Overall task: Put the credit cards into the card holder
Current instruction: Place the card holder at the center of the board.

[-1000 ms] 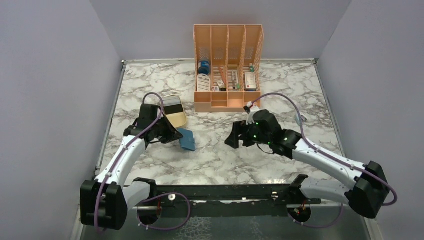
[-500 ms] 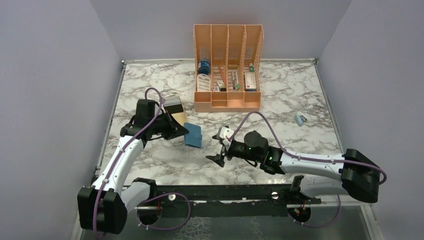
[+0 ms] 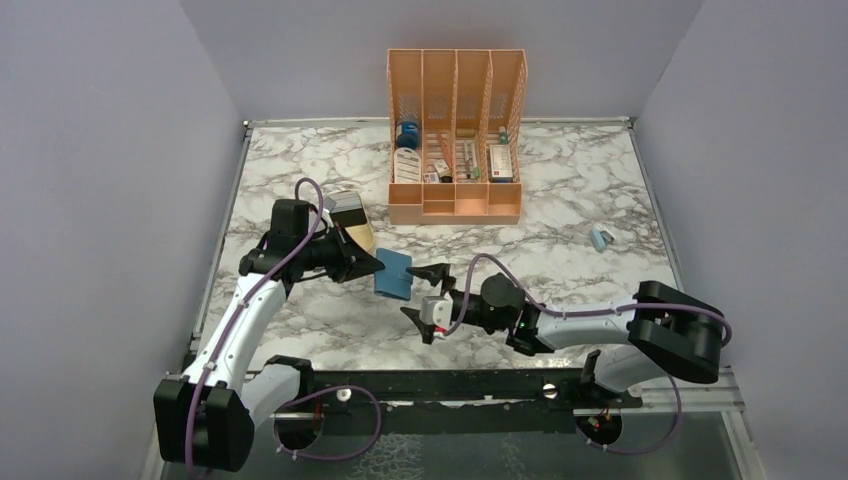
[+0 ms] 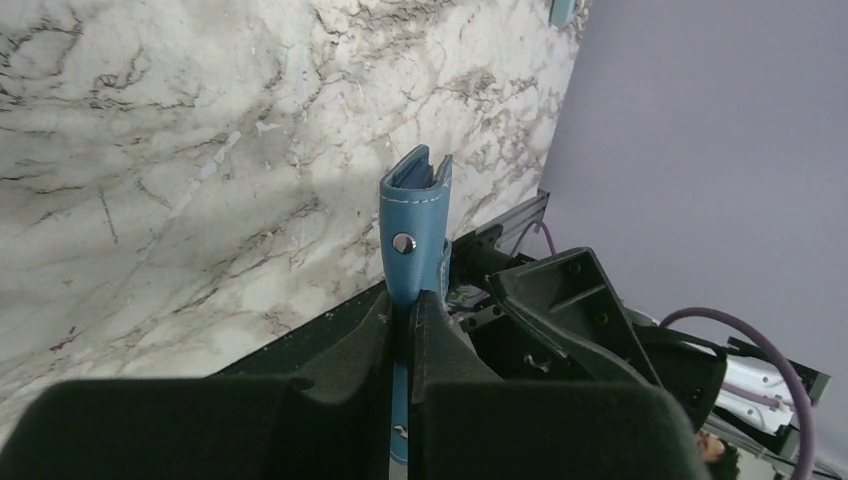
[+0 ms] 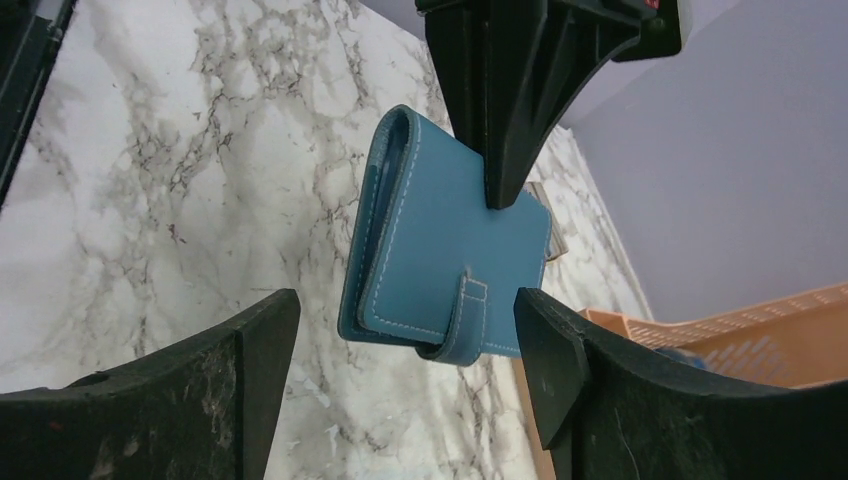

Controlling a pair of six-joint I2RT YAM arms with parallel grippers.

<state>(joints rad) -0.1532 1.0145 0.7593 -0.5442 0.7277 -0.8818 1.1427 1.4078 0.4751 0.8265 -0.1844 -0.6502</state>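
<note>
The teal-blue card holder [image 3: 394, 274] hangs closed above the marble table, snap tab fastened, with my left gripper [image 3: 374, 265] shut on its edge. In the left wrist view the card holder [image 4: 414, 225] sticks out edge-on beyond the left gripper [image 4: 403, 300]. My right gripper [image 3: 424, 293] stands open just right of it. In the right wrist view the right gripper [image 5: 405, 305] frames the lower part of the card holder [image 5: 450, 250] without touching it. A dark and grey credit card [image 3: 346, 208] lies on the beige tray [image 3: 358, 238] behind my left wrist.
The orange slotted organiser [image 3: 456, 130] with small items stands at the back centre. A small light-blue object [image 3: 600, 238] lies on the table at the right. Grey walls close in both sides, and a black rail [image 3: 440, 385] runs along the near edge.
My right arm has swung left and low across the table until its open gripper faces the card holder. My left gripper has carried the card holder slightly to the right, still shut on it.
</note>
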